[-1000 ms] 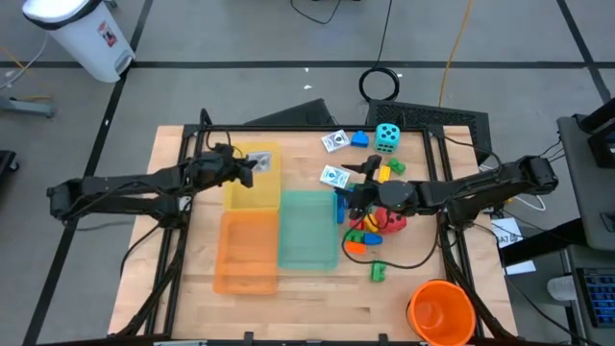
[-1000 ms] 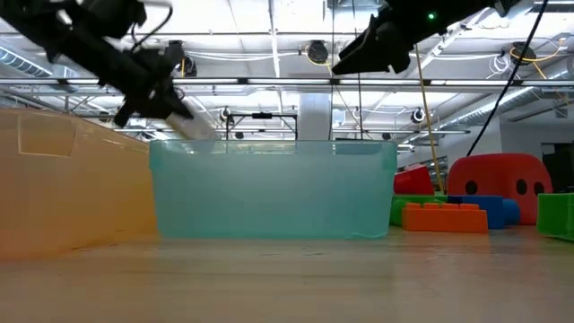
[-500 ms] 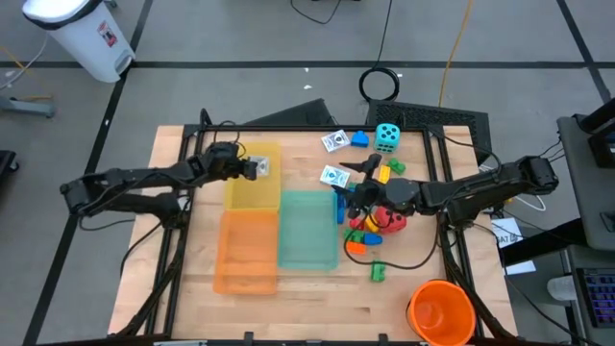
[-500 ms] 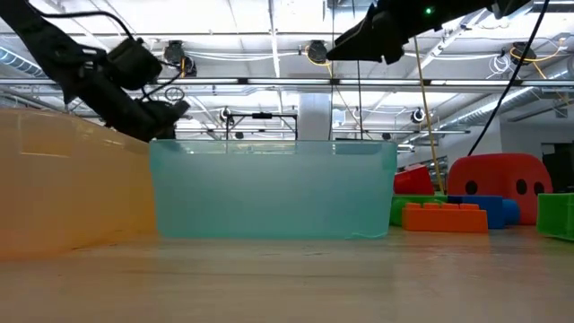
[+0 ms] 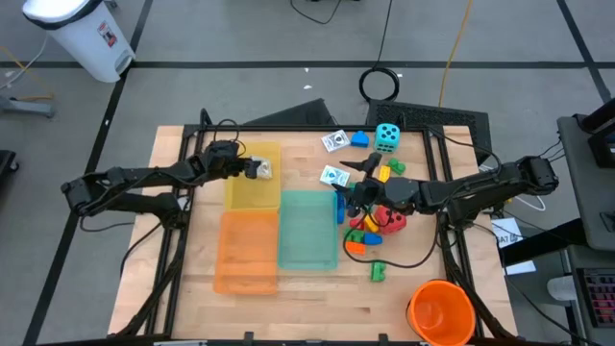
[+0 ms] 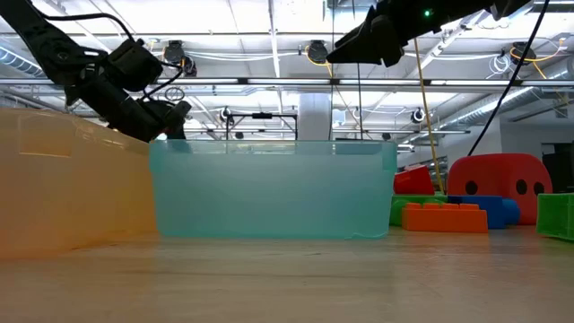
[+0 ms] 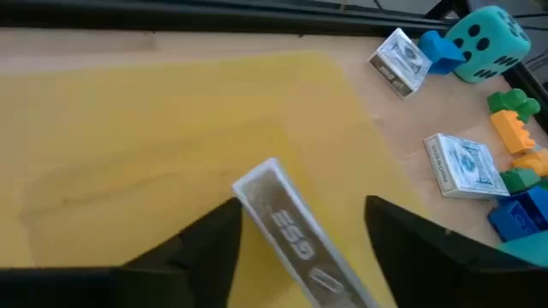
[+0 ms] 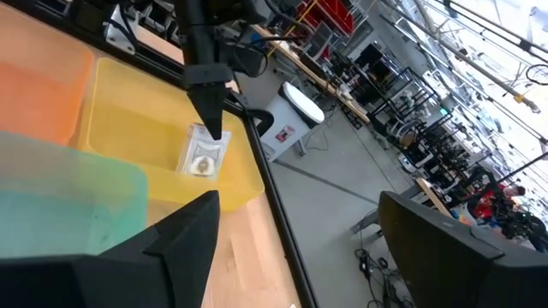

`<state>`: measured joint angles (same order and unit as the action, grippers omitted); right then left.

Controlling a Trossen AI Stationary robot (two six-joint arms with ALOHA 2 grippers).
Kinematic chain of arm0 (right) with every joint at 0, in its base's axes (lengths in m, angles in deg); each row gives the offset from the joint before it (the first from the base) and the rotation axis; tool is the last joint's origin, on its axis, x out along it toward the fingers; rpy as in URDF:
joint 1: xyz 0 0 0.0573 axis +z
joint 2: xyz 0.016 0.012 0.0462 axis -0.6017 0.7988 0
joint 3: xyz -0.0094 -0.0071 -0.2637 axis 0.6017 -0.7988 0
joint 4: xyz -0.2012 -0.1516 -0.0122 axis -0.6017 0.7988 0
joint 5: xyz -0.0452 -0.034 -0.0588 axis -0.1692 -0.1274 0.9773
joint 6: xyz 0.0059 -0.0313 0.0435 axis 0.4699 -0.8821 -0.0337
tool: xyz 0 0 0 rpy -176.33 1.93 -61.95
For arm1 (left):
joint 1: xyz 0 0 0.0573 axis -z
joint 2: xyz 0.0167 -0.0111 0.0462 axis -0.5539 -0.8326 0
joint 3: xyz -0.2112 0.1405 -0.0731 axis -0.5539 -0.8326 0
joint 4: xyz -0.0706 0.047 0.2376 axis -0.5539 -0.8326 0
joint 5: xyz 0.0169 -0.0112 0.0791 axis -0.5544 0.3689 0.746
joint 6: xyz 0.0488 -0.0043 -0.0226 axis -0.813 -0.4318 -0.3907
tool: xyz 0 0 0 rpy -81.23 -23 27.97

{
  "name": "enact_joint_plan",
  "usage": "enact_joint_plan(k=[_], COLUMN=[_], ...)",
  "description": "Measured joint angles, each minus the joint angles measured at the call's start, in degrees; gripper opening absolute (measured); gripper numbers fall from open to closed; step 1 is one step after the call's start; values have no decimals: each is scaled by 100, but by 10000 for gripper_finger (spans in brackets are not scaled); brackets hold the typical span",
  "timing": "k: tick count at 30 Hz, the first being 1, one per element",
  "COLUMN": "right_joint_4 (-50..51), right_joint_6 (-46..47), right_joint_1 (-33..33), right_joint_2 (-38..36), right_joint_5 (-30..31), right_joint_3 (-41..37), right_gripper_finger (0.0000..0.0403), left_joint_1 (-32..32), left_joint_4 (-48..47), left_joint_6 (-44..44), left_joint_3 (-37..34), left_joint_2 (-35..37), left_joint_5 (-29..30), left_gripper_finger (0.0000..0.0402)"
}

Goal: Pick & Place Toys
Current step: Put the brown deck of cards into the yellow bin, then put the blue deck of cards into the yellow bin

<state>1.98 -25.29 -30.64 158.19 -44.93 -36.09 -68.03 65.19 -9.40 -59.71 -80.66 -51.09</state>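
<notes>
My left gripper (image 5: 255, 169) hangs open over the yellow tray (image 5: 240, 183). A small white card box (image 7: 291, 231) stands tilted between its fingers, and in the right wrist view the same box (image 8: 204, 154) reaches down into the tray. My right gripper (image 5: 348, 195) is open and holds nothing. It hovers over the toy pile right of the teal tray (image 5: 307, 229): a red die (image 5: 392, 219) and blue, orange and green bricks. Two more card boxes, (image 5: 334, 141) and a teal die (image 5: 386, 136) lie farther back. My left gripper comes from above with its fingers apart on either side of the white card box. The box's upper corner (image 7: 257, 171) lies close to one finger (image 7: 218, 239). I cannot tell whether they touch.
An orange tray (image 5: 246, 252) sits in front of the yellow one, beside the teal tray. An orange bucket (image 5: 440, 311) stands at the near right corner. A green brick (image 5: 377, 271) lies alone on the bare wood in front of the pile.
My left gripper has moved a little toward the table's right edge and come down over the yellow tray, carrying the white card box with it. My right gripper has stayed over the toy pile.
</notes>
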Motion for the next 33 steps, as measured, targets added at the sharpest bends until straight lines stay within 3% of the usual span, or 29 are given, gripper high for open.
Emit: enact_joint_plan(k=[7, 13, 18, 20, 24, 26, 29, 33], right_joint_4=[-381, -232, 365, 915, 1898, 2213, 2112, 1897], right_joint_6=[-111, 218, 1076, 1576, 2762, 2953, 2869, 2478], right_joint_1=[0, -73, -789, -1294, -2472, -2872, -3109, -3195], right_joint_2=[-1, 0, -2, -2, 277, 531, 1046, 1797], right_joint_5=[33, 40, -95, -629, -2381, -2964, -3561, -3757], right_joint_3=[0, 0, 4, 4, 9, 3, 11, 116], right_gripper_finger=[282, 283, 281, 282, 290, 300, 325, 358], left_joint_1=[-139, -290, -287, -278, -212, -169, -122, -94], left_joint_4=[0, 0, 48, 142, 265, 284, 282, 319], left_joint_6=[-276, -269, -210, -105, 114, 170, 164, 170], left_joint_3=[0, 0, 0, 0, 0, 0, 0, 0], left_joint_2=[570, 1215, 1613, 1676, 1694, 1695, 1687, 1687], left_joint_5=[7, 10, 7, 6, 5, 6, 4, 100], left_gripper_finger=[323, 332, 332, 333, 333, 333, 333, 333])
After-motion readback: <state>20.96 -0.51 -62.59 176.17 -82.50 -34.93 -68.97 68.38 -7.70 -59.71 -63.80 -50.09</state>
